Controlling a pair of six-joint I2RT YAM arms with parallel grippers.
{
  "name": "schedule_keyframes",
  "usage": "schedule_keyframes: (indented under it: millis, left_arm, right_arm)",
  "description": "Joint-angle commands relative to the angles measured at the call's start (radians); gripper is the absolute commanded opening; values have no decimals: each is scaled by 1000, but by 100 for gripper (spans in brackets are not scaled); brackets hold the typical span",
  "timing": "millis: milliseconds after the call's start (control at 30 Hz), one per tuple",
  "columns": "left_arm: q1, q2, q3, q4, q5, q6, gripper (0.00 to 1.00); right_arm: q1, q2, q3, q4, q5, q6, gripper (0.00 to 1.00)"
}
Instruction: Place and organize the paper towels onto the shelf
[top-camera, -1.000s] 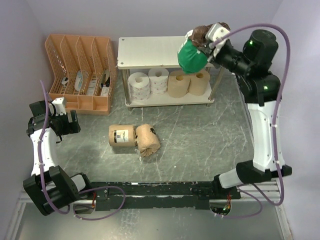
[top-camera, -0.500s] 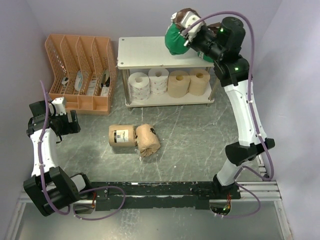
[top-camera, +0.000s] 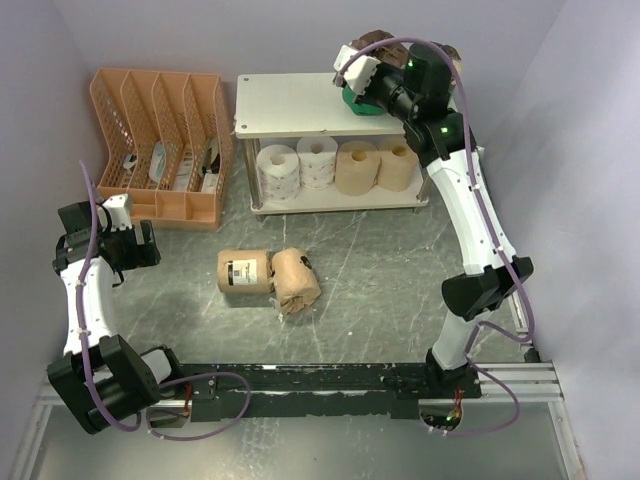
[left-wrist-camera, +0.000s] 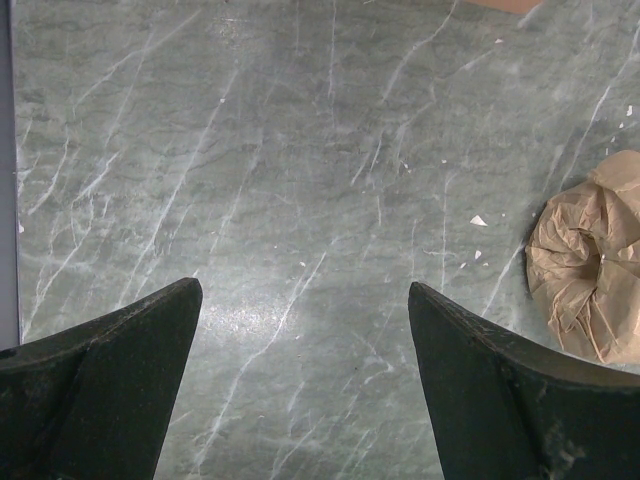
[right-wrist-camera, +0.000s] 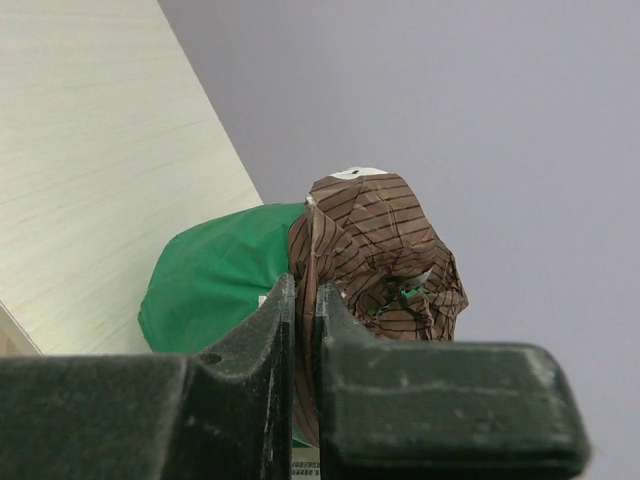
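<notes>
Nearest the arm bases, the left gripper (left-wrist-camera: 305, 385) hangs over the left side of the grey marbled worktop (top-camera: 380, 260). Its jaws are spread wide and hold nothing.

Two tan-paper-wrapped cylindrical rolls (top-camera: 245, 271) (top-camera: 297, 280) lie touching each other around the middle of the worktop. One of them shows at the right edge of the left wrist view. Neither has been shelved yet.

Further back, toward the far edge, stands the low two-tier white-board shelf with thin metal legs (top-camera: 290, 105). Its lower board carries four upright rolls in a row: a white dotted roll (top-camera: 277, 170), a plain white roll (top-camera: 317, 160) and two bare tan rolls (top-camera: 357, 166) (top-camera: 399, 164). An orange slotted file organizer (top-camera: 160, 140) sits just to the shelf's left.

Farthest off, the right gripper (right-wrist-camera: 305, 300) is over the right half of the upper board. Its jaws are pinched shut on the twisted brown paper end of a green-wrapped roll (right-wrist-camera: 220, 285). I cannot tell whether the roll rests on the board or hangs just above it.

The main risk is the grip, which is on thin crumpled wrapper only. The paper could tear or slip, and the roll could swing. Let go here, a roll lying on its side could run off the back edge.
</notes>
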Motion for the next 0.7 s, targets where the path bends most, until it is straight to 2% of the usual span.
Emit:
schedule_keyframes:
  millis: [0,33,100,133,200,233,267,400,500,600,667]
  left_arm:
    - [10,-7,30,12,1,5,96]
    - [9,-7,30,10,-1,5,96]
    - [10,-10,31,11,-2,5,96]
    - [10,-12,30,11,-1,5,96]
    - [9,-14,27,13,1,4,96]
    - [10,-14,26,15,2,5,96]
    - [10,-15,27,16,2,5,96]
    - [9,-5,30,9,5,8,96]
    - [10,-3,31,9,3,7,96]
    - [10,-3,29,14,-3,3,96]
    - [10,-2,29,15,-13,2,96]
  right_arm:
    - [0,6,42,39,50,-75,0]
    - [0,9,43,45,63,-70,2]
    - [0,10,29,59,64,-54,36]
    - [0,3,19,66,57,-43,50]
    - [0,-13,5,82,23,-4,71]
    - [1,-19,6,90,0,26,88]
    - [1,-23,14,96,-22,55,98]
    - [3,-41,59,116,-115,188,100]
    - [15,-95,29,93,-252,306,100]
    - [17,-178,-106,84,-417,450,100]
    - [18,-248,-258,55,-565,510,100]
